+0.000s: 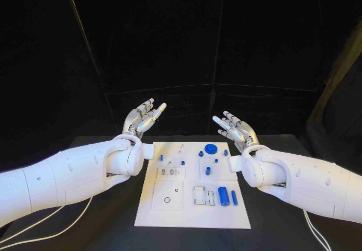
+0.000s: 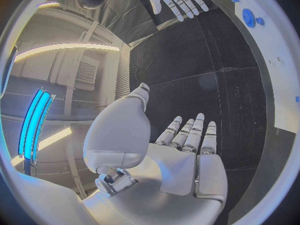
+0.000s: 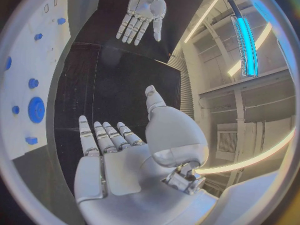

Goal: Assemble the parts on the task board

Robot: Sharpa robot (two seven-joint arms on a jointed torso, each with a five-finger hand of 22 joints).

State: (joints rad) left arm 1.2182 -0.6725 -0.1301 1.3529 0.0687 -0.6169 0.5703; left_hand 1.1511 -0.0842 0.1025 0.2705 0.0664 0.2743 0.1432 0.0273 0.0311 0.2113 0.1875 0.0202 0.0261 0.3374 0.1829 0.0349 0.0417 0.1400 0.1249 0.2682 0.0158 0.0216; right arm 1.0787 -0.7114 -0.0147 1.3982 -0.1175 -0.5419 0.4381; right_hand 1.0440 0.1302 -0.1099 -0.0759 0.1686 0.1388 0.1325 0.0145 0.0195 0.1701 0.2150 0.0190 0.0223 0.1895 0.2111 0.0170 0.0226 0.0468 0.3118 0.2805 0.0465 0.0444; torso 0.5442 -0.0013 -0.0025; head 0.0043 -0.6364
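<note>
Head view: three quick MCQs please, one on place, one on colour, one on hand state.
1. Where is the task board?
A. between the arms
B. outside the left arm
C. behind both hands

2. What colour is the round disc at the board's far end?
A. red
B. blue
C. green

3. How are the left hand and right hand?
A. both gripping parts
B. one holds the disc
C. both empty, fingers apart

Answers: 1 A, the board lies between the forearms. 2 B, the disc is blue. 3 C, palms facing each other, nothing held.

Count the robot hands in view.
2: the left robot hand is raised past the task board's far left corner, the right robot hand past its far right corner; both hold nothing.
</note>
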